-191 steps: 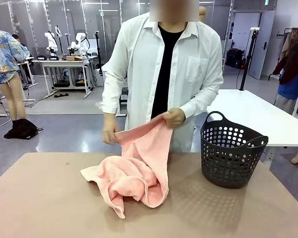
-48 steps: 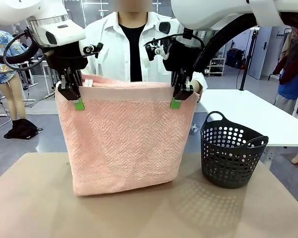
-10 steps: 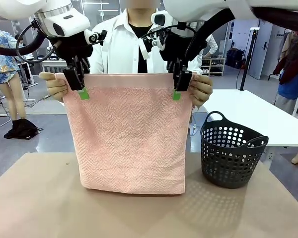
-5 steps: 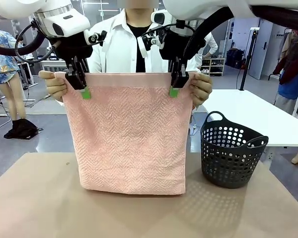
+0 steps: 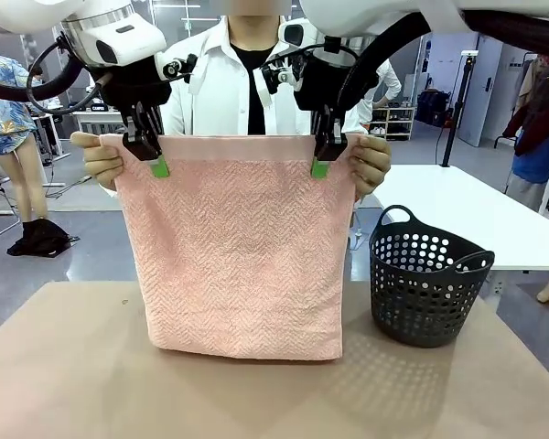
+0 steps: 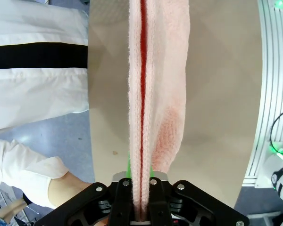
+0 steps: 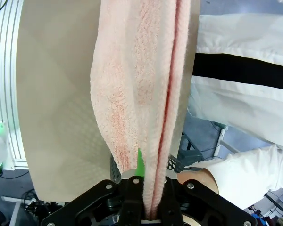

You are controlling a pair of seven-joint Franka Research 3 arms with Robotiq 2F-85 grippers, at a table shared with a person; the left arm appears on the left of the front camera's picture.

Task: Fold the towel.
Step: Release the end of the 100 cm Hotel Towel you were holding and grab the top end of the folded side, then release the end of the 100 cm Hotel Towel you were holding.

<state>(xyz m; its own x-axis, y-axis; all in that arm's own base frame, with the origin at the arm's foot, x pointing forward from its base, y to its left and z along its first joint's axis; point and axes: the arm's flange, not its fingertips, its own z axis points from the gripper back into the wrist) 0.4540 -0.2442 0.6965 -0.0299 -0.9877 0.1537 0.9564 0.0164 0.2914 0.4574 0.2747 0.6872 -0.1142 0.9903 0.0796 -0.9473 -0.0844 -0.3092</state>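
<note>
The salmon-pink towel (image 5: 238, 256) hangs doubled over in front of the person, its lower edge hanging clear above the table. My left gripper (image 5: 153, 155) is shut on the towel's top edge near the left corner. My right gripper (image 5: 322, 155) is shut on the top edge near the right corner. The person's hands (image 5: 96, 157) (image 5: 371, 163) hold the two top corners just outside my fingers. In the left wrist view the towel (image 6: 148, 94) runs edge-on out from between the shut fingers (image 6: 155, 181). The right wrist view shows the towel (image 7: 141, 84) clamped the same way.
A dark perforated basket (image 5: 425, 279) stands on the table to the right of the towel. The brown tabletop (image 5: 73, 375) spreads out in front and to the left. The person in a white shirt (image 5: 210, 96) stands close behind the towel.
Both grippers have closed on the top edge and pinched it tight. The towel hangs as before, and the person's hands stay on the corners.
</note>
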